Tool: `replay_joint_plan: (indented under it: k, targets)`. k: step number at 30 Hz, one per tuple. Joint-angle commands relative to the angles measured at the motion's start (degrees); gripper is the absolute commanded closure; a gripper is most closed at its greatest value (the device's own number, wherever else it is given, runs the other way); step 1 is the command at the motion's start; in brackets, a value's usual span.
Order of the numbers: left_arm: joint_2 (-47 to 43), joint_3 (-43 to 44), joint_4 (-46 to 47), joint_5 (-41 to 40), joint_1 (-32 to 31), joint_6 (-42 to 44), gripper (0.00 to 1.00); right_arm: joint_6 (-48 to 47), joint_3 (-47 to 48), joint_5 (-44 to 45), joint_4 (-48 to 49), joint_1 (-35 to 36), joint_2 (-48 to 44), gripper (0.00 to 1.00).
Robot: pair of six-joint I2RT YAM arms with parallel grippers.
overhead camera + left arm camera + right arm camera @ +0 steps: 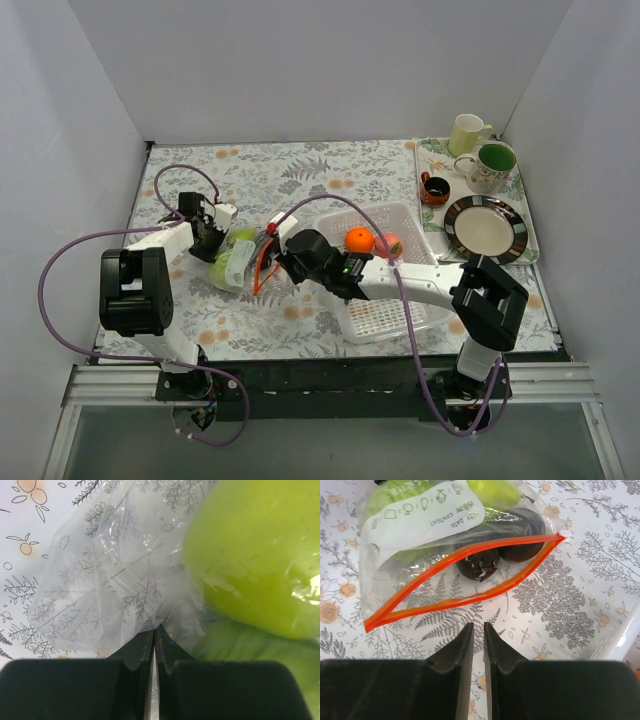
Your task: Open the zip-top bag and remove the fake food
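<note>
The zip-top bag (238,262) lies left of centre on the leaf-print cloth, its red-orange zip strip (445,602) gaping open. Inside it are light green round fake food (255,550) and dark purple pieces (520,535). My left gripper (154,627) is shut on a bunched fold of the bag's clear plastic at the end away from the mouth. My right gripper (478,625) hovers just in front of the open mouth, its jaws a narrow gap apart with nothing between them. An orange fruit (359,240) and a peach-red one (388,245) sit in the white basket (395,310).
The perforated basket lies under my right arm, right of the bag. At the back right, a tray (530,250) carries a striped plate (485,227), a pale mug (467,132), a green-lined mug (488,165) and a small dark cup (434,188). White walls enclose the table.
</note>
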Motion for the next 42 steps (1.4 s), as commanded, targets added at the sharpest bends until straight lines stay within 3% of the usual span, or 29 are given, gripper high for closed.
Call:
replay_joint_plan:
  k: [1,6,9,12,13,16,20,32,42]
  targets:
    - [-0.28,-1.42,-1.80,-1.21,-0.51,0.41,1.00,-1.26,2.85,-0.30,1.54,-1.54,2.48,0.82]
    - [-1.07,-1.77,-2.06,-1.30,-0.51,0.32,1.00,-1.35,7.60,-1.89,1.54,-1.80,8.53,0.85]
    - [-1.16,-1.86,-2.24,-1.30,-0.51,0.15,1.00,-1.00,9.97,-3.64,2.15,-2.15,10.91,0.78]
    - [-0.98,-1.68,-2.33,-1.12,-0.51,0.15,1.00,-0.48,11.99,-5.66,2.42,-2.41,13.02,0.57]
    - [-0.98,-1.60,-2.42,-1.12,-0.51,0.15,1.00,-0.21,12.52,-6.36,2.42,-2.50,13.55,0.44]
    - [-0.90,-1.51,-2.42,-0.95,-0.51,-0.03,1.00,0.67,13.06,-9.44,3.99,-2.59,14.70,0.30]
    - [-0.81,-1.77,-2.50,-0.77,-0.51,-0.20,1.00,2.25,13.75,-11.38,6.37,-2.59,16.01,0.21]
    - [-2.04,-0.80,-3.91,0.46,-0.51,-0.29,1.00,4.10,23.77,-6.90,2.15,-2.68,27.79,0.16]
    - [-4.32,-0.89,-5.75,1.78,-0.51,-0.12,1.00,4.80,25.52,-4.96,0.50,-2.77,30.34,0.22]
